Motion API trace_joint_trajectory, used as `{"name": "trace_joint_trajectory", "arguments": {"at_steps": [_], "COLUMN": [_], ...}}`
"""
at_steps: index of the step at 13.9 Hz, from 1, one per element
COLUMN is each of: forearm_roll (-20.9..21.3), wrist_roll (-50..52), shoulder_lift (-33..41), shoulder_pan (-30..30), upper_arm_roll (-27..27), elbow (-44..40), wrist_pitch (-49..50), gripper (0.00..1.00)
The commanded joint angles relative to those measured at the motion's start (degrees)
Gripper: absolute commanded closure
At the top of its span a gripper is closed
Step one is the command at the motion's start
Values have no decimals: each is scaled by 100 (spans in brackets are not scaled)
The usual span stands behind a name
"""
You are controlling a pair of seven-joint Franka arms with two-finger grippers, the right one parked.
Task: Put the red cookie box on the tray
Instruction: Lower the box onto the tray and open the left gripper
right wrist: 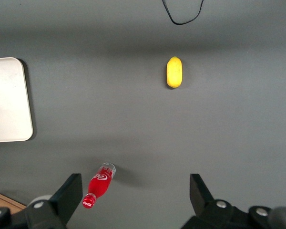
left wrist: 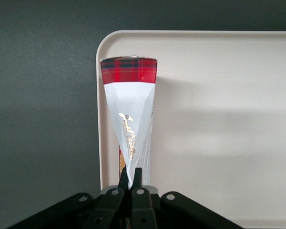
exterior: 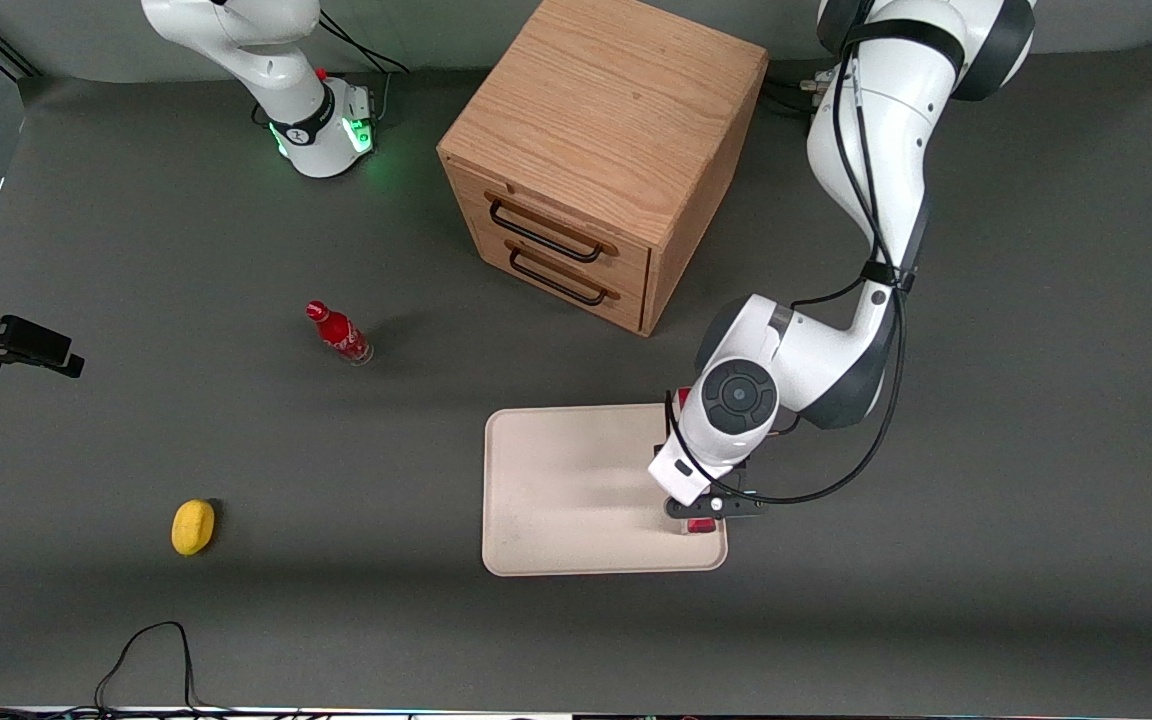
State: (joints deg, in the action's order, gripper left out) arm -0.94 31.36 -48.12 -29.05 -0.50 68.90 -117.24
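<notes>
My left gripper [left wrist: 132,174] is shut on the thin edge of the red cookie box [left wrist: 129,102]. The box lies roughly level in the fingers, whitish face showing and a red end [left wrist: 128,70] out on each side. It is over the cream-white tray [left wrist: 219,119], close to one rim and corner. Whether the box touches the tray I cannot tell. In the front view the gripper [exterior: 701,518] is above the tray [exterior: 566,480] at the corner nearest the camera on the working arm's side. The arm hides most of the box; only a small red bit [exterior: 701,526] shows on each side of the gripper.
A wooden drawer cabinet [exterior: 601,160] stands farther from the camera than the tray. A small red bottle [exterior: 338,333] and a yellow fruit [exterior: 193,526] lie toward the parked arm's end. A black cable [exterior: 146,650] loops near the table's front edge.
</notes>
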Motion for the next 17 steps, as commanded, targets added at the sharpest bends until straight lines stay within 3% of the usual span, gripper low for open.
{"name": "trace_joint_trajectory", "arguments": {"at_steps": [1, 6, 7, 8, 10, 17], "forearm_roll": [-65, -56, -56, -56, -65, -56], "wrist_roll": [81, 63, 37, 37, 89, 99], "shoulder_lift": [-21, -118, -110, -101, -48, 1426], "shoulder_pan": [-13, 31, 92, 101, 101, 92], "upper_arm_roll": [-29, -29, -29, -29, -29, -20], "elbow": [9, 9, 1, 9, 9, -52], "wrist_pitch": [-193, -423, -422, -396, -309, 1789], "gripper": [100, 100, 73, 38, 0, 0]}}
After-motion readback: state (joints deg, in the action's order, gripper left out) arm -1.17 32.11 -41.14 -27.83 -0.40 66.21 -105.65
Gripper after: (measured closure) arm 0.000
